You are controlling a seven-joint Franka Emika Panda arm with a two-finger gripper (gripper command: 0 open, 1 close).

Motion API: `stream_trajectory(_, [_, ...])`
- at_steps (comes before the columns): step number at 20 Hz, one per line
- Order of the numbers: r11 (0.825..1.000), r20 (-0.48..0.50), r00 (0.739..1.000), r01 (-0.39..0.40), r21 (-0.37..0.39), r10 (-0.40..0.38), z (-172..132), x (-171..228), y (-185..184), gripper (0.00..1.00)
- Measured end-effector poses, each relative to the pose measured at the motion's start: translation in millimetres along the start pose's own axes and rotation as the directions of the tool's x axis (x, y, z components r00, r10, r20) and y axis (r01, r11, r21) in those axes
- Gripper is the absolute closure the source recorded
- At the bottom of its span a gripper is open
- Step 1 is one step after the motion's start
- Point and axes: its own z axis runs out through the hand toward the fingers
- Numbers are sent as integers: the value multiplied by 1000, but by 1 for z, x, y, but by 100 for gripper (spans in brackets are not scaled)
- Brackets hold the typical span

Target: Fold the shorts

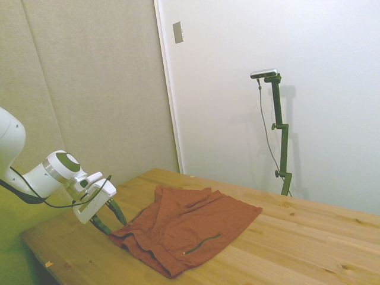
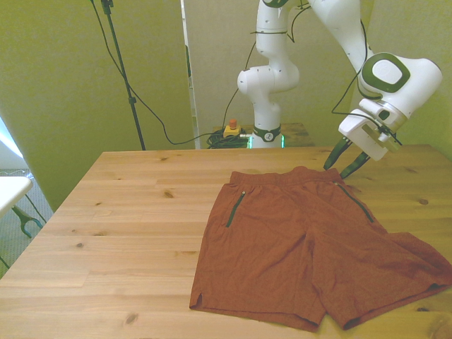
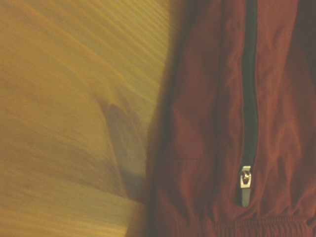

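The gripper (image 2: 345, 166), fingers spread apart and holding nothing, hangs low over the waistband corner of the shorts (image 2: 304, 247) at the front view's right. The shorts lie flat on the wooden table (image 2: 120, 233), dark zipper (image 3: 249, 98) showing no readable label.

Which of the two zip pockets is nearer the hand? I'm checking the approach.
The zip pocket on the front view's right of the shorts, just below the open hand; the other zip runs down the other side of the shorts.
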Motion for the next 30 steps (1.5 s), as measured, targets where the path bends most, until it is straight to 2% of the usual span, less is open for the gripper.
stream_trajectory(22, [1000, 30, 999, 14, -26, -13, 20, -3, -7, 100])
stream_trajectory(30, [1000, 35, 999, -12, 10, 12, 10, 3, -1, 100])
